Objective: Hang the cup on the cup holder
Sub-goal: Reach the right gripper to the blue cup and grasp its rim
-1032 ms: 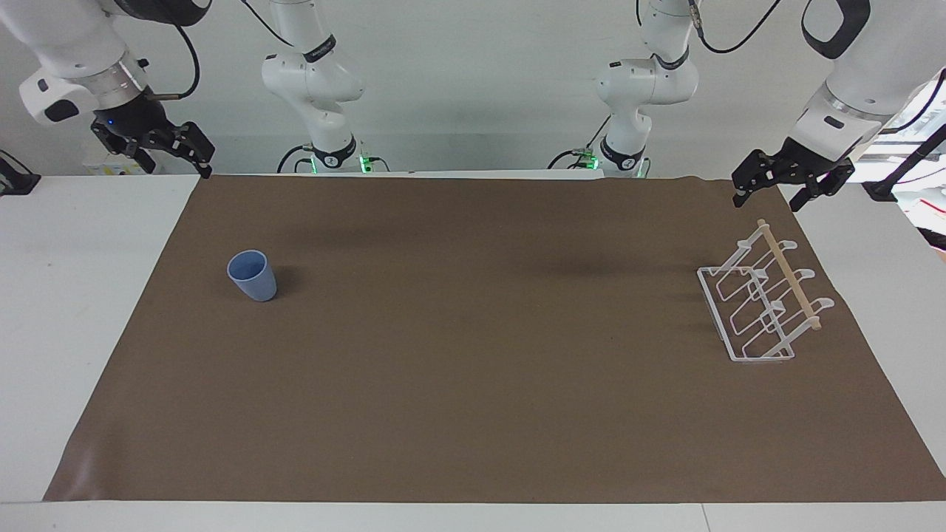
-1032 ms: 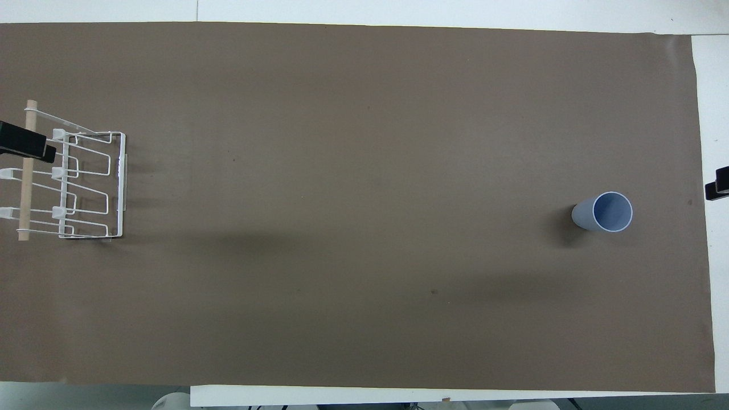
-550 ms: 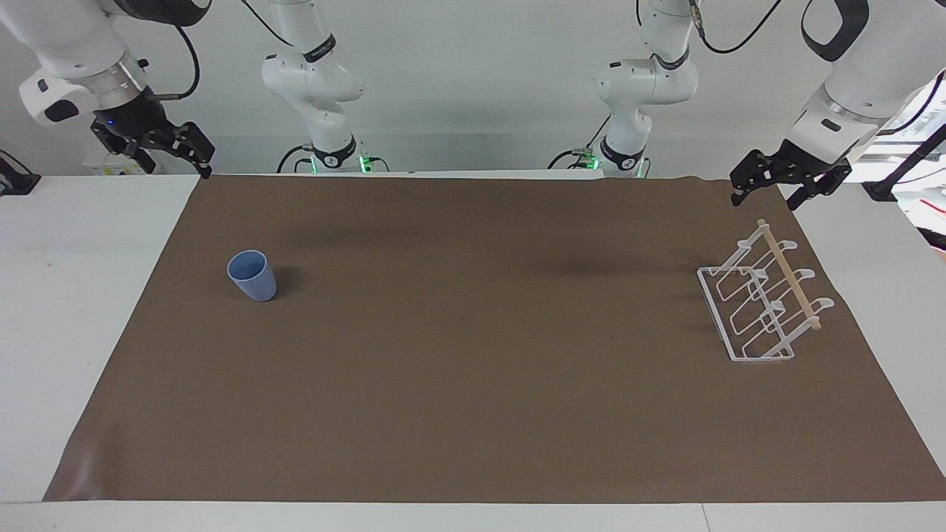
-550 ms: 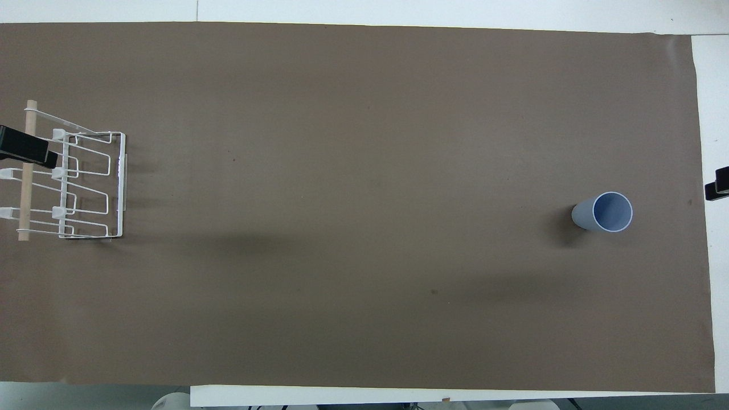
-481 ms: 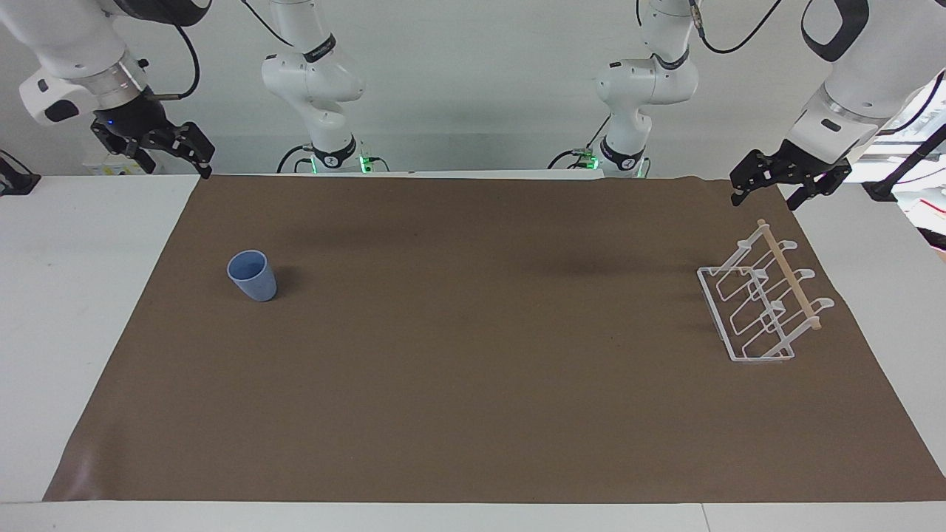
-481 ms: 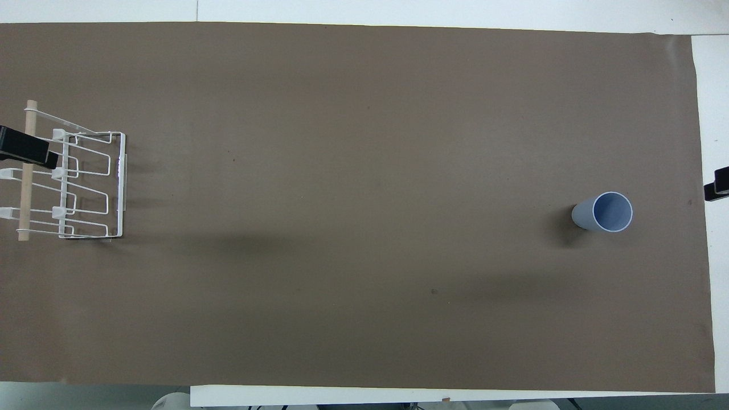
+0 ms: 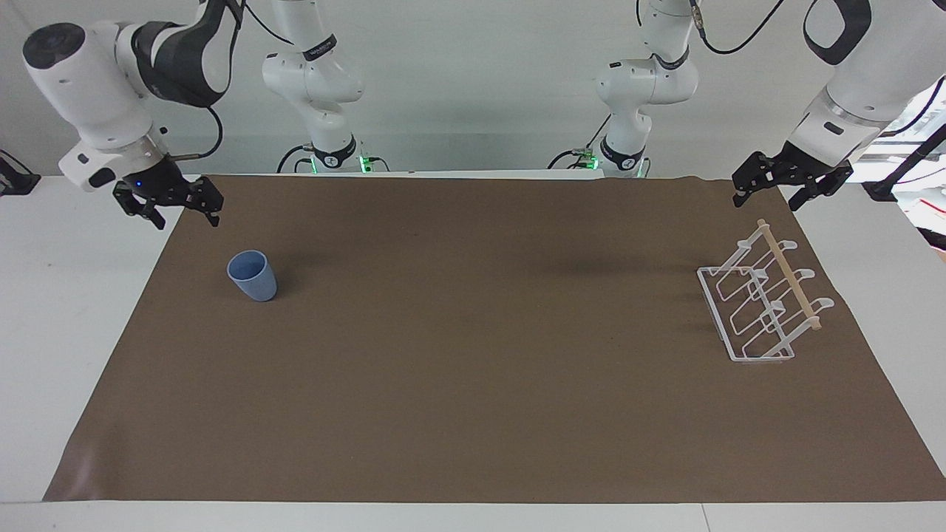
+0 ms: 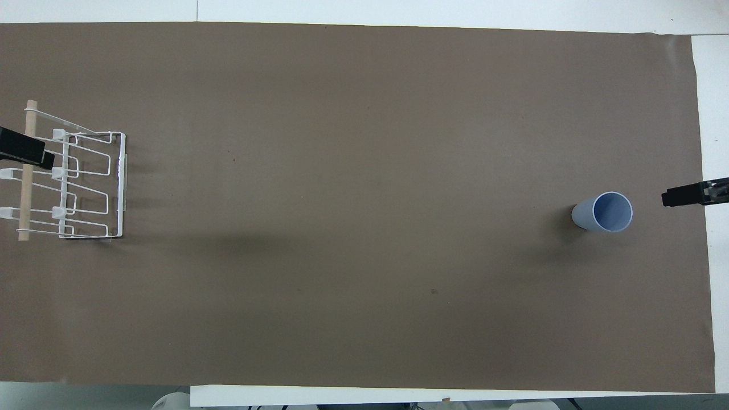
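Note:
The light-blue cup (image 7: 253, 275) (image 8: 606, 212) stands upright, mouth up, on the brown mat toward the right arm's end of the table. My right gripper (image 7: 186, 219) hangs open and empty over the mat's edge close to the cup, apart from it; one of its fingers (image 8: 683, 197) shows in the overhead view. The white wire cup holder (image 7: 761, 304) (image 8: 85, 183), with its wooden rod (image 7: 789, 275) on top, stands at the left arm's end. My left gripper (image 7: 767, 201) hovers open and empty over the mat by the holder's rod end, not touching it.
The brown mat (image 7: 473, 384) covers most of the white table (image 7: 66, 310), with bare table strips at both ends. Two further robot arms (image 7: 318, 81) stand at the table's edge by the robots' bases.
My right arm has swung down and in toward the cup, its gripper now lower and closer to it. The left gripper has barely moved. Cup and holder stay put.

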Robot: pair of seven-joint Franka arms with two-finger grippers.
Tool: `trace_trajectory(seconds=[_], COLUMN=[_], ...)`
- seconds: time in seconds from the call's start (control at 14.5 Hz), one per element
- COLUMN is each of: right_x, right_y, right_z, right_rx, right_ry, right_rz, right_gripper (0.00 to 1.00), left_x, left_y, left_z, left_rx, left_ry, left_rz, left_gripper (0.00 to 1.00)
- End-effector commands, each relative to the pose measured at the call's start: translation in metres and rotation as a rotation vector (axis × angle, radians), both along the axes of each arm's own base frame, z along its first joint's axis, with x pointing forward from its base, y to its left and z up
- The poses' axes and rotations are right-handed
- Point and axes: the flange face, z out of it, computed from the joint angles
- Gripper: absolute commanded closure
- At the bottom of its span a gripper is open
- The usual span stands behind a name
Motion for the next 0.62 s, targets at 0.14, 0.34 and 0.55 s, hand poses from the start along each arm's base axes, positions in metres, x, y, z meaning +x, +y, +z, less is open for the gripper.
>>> trace_trajectory(seconds=[0.14, 0.34, 0.55], right_x=[-0.002, -0.005, -0.008], right_y=[-0.004, 0.000, 0.008], right_z=[-0.072, -0.102, -0.116], right_rx=[0.039, 0.032, 0.037], right_ry=[0.056, 0.029, 0.046], right_rz=[0.065, 0.083, 0.097], right_gripper=[0.06, 0.13, 0.23], left_x=[-0.007, -0.007, -0.007], left_y=[0.005, 0.005, 0.005], left_z=[0.001, 0.001, 0.001], left_rx=[0.018, 0.018, 0.018], left_ry=[0.004, 0.004, 0.004], left_rz=[-0.003, -0.003, -0.003], left_gripper=[0.00, 0.00, 0.00])
